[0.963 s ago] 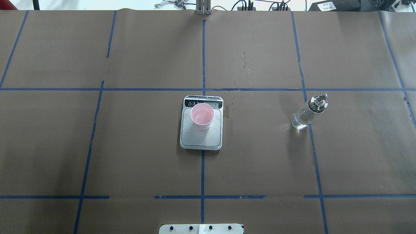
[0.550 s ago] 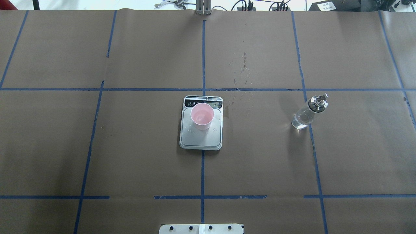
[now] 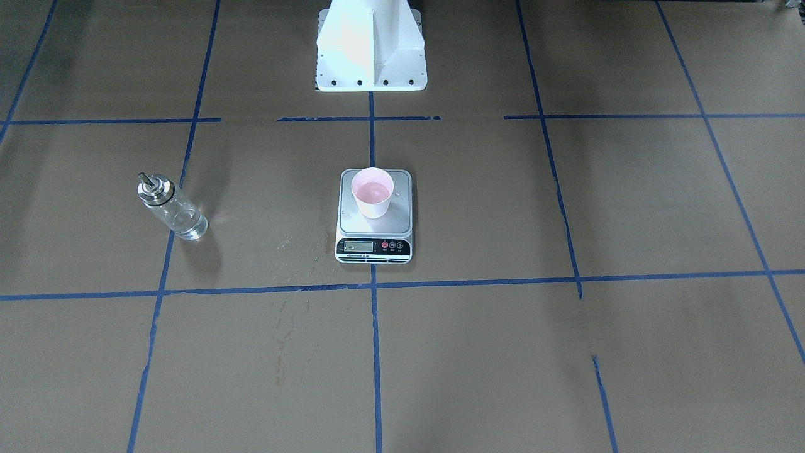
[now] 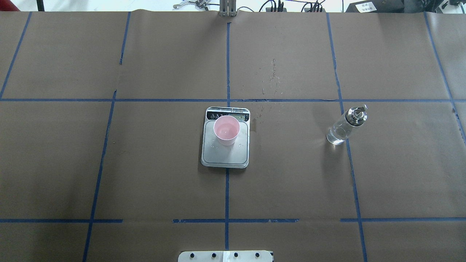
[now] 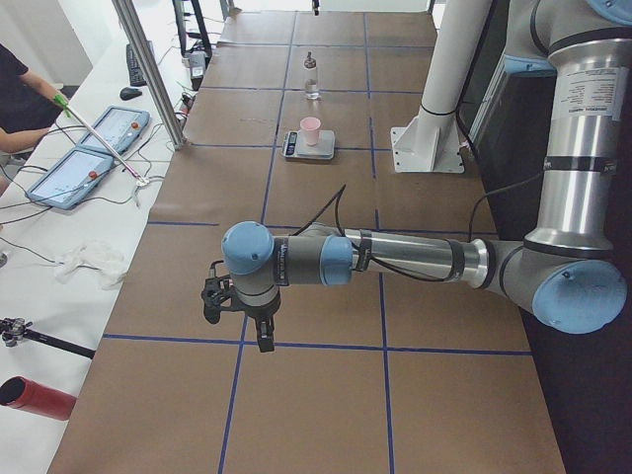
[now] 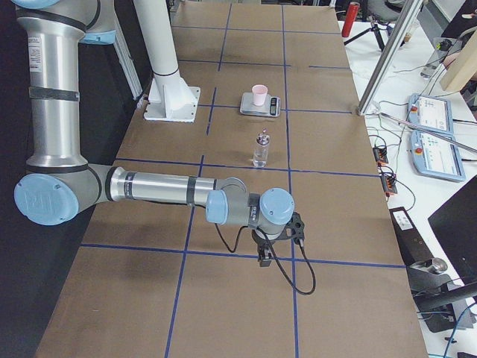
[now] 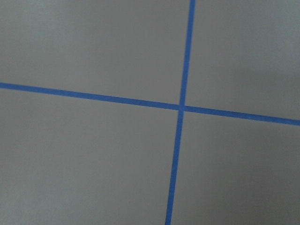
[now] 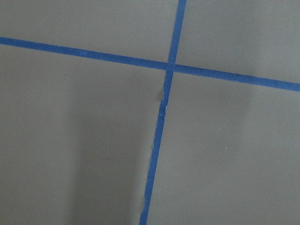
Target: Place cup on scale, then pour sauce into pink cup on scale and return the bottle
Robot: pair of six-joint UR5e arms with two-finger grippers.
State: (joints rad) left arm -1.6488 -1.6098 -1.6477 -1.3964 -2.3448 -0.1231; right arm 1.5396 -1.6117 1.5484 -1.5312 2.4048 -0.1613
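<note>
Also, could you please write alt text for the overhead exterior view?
A pale pink cup stands on a kitchen scale centred on a brown table gridded with blue tape; a clear glass bottle stands apart to its right.

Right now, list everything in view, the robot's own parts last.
cup: one, pale pink, upright on the scale.
scale: one, silver and white, table centre.
bottle: one, clear glass, metal spout, standing on the robot's right, apart from the scale.
droplets: scattered, clear, on the table right of and beyond the scale.
table: one, brown, gridded with blue tape lines.
control panels: two, blue-edged, side bench.
pedestal: one, white.
left gripper: one, black, far left; open or shut unclear.
right gripper: one, black, far right; likewise unclear.
</note>
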